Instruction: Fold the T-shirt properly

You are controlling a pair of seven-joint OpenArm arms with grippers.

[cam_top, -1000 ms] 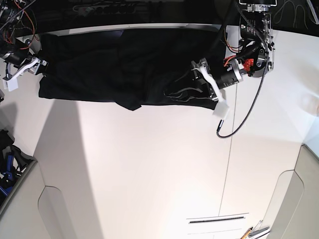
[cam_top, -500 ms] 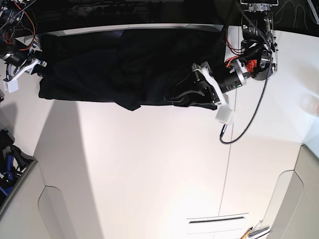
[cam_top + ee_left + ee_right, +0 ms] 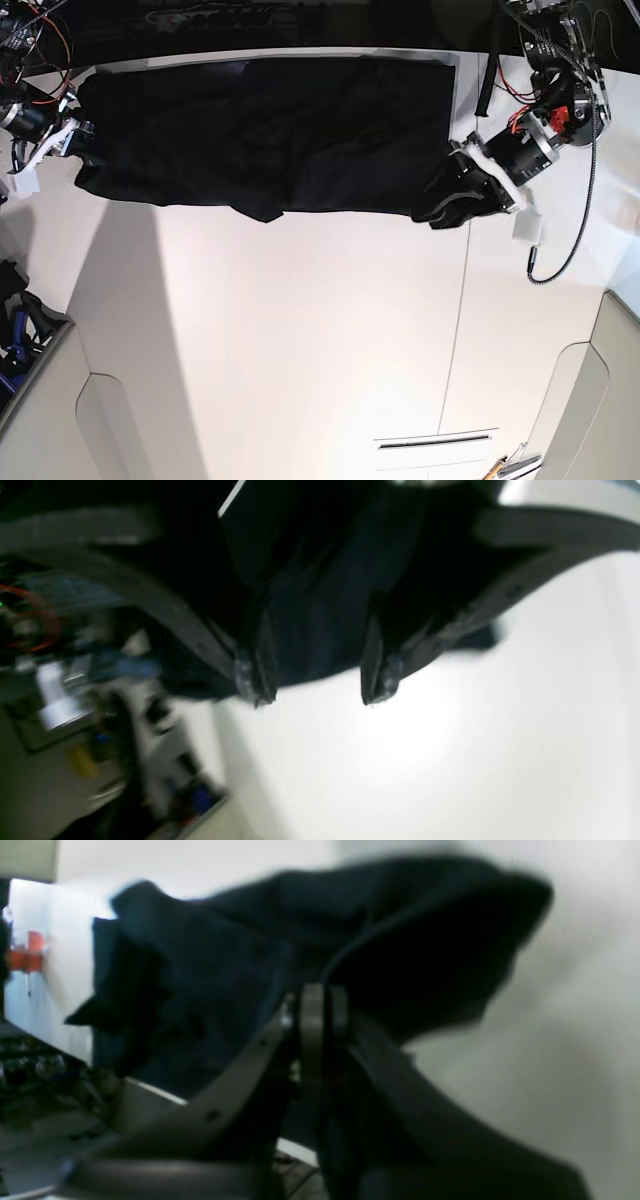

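Our right gripper (image 3: 314, 1005) pinches shut on the T-shirt (image 3: 260, 130) at its nine o'clock end. Our left gripper (image 3: 315, 685) stands spread at its three o'clock edge. The shirt stretches across the table's (image 3: 300, 340) far side.

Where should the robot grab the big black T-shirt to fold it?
Probably at its two short ends. The large plain black cloth T-shirt lies stretched in a long band along the white table's far edge, so each end effector comes in from its own side. The right end effector already pinches one end; the left end effector is open at the other.
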